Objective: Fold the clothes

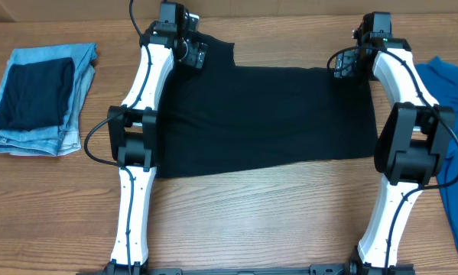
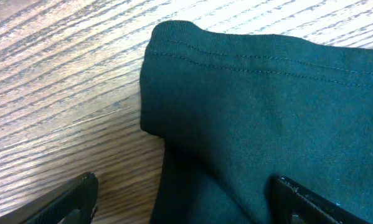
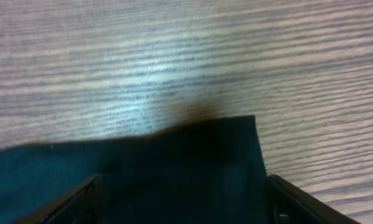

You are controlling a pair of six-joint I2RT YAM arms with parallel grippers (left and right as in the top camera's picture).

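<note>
The black T-shirt (image 1: 267, 114) lies flat on the wooden tabletop (image 1: 251, 221), spread as a broad, roughly rectangular dark sheet between the two white arms. Its near edge runs slightly crooked across the middle of the tabletop. A short sleeve (image 1: 216, 47) sticks out at the far left corner. The left gripper (image 1: 192, 52) sits at that corner, low over the cloth. In the left wrist view its jaws stand wide apart and released, one over bare wood and the other over the fabric. Between them the sleeve shows a rounded corner and a stitched hem, resting on the tabletop with a second layer of cloth beneath it. Nothing is pinched. The right gripper (image 1: 345, 65) is at the shirt's far right corner. In the right wrist view its jaws are likewise spread and released on either side of the cloth's square corner, which lies flat on the wood with bare tabletop beyond it and to its right. Well apart from the shirt, at the left edge of the tabletop, is a folded pair of light-blue jeans (image 1: 79, 76) with a folded dark cloth (image 1: 34, 95) on top. At the right edge, partly behind the right arm, lies a bright blue garment (image 1: 452, 99) that runs out of view.
</note>
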